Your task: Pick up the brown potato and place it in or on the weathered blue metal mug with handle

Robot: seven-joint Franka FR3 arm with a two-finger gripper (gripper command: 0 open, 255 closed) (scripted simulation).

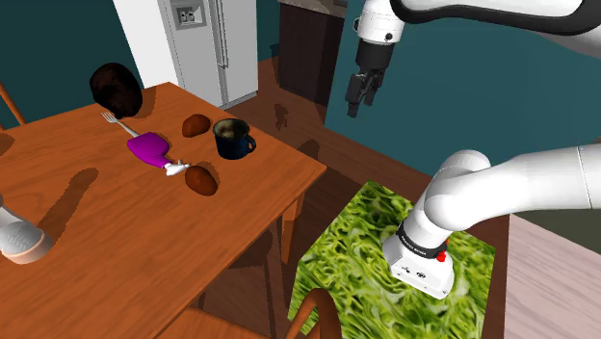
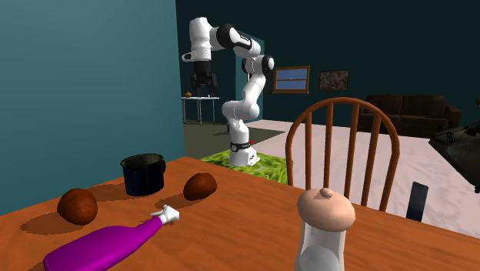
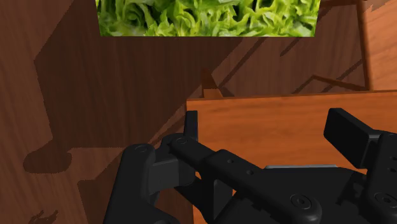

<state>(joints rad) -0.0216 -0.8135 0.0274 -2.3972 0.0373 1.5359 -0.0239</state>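
Note:
Two brown potato-like lumps lie on the wooden table (image 1: 87,221). One potato (image 1: 200,180) (image 2: 200,186) rests by the white cap of a purple bottle. The other lump (image 1: 196,125) (image 2: 77,206) sits beyond the dark blue mug (image 1: 233,139) (image 2: 143,174). The mug stands upright near the table's edge, its handle toward the stand. My gripper (image 1: 362,94) (image 2: 204,83) (image 3: 267,127) hangs open and empty, high in the air off the table's side, well apart from mug and potatoes. In the wrist view the table's corner (image 3: 286,118) lies below the fingers (image 3: 191,124).
A purple bottle (image 1: 149,147) (image 2: 108,246), a fork (image 1: 117,121) and a dark round object (image 1: 116,87) lie on the table. A shaker (image 2: 323,227) and a chair (image 2: 346,138) stand at the near side. The green-patterned stand (image 1: 376,250) is beside the table; a fridge (image 1: 207,48) behind.

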